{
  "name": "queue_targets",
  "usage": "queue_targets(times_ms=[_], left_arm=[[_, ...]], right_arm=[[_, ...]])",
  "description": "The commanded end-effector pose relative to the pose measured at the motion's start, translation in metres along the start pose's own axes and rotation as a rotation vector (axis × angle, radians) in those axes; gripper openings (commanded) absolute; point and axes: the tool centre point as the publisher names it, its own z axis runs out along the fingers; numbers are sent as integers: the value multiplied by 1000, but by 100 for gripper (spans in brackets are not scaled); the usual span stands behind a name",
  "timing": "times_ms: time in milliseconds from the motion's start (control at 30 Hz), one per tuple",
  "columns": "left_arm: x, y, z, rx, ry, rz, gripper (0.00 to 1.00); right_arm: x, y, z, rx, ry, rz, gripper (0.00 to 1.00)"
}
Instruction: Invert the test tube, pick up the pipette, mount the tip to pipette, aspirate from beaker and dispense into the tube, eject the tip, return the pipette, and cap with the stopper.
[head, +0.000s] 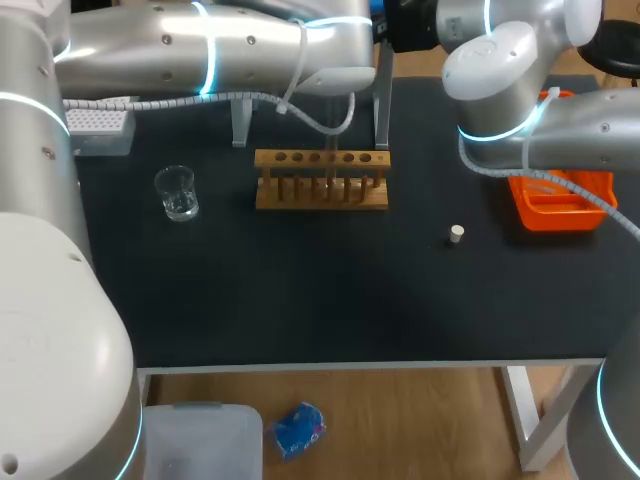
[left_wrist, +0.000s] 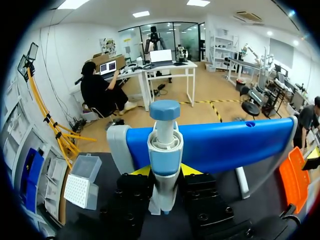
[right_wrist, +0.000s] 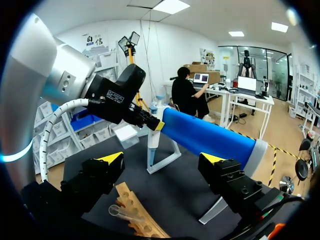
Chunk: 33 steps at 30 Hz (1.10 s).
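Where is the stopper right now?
Head view: the stopper stands alone on the black table, right of the wooden tube rack and near the orange tray.

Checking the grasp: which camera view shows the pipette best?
The left wrist view: the pipette is close up, clamped in the left pincer. The right wrist view shows it sidelong and smaller, against the blue stand. The head view hides it behind the left arm.

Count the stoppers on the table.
1. The stopper stands alone on the table, between the wooden rack and the orange bin, touching neither. Part of the table's back is hidden, so more may be there.
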Motion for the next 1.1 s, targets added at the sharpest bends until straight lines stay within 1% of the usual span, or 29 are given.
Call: queue_targets(times_ms=[33,233,833,933,1100], left_arm=[[-2,-2,1,-5,1,0,100],[-5,-3,-5,12,5,-12,100],[-7,3,-35,53,69,-30,100],[-5,6,-43,61,98,-7,100],[-4,11,-58,78,174,37,100]], right_arm=[[-1,0,0,1,3,0,100],[-1,0,0,1,3,0,100],[-1,0,0,1,3,0,100],[-1,0,0,1,3,0,100],[-1,0,0,1,3,0,100]])
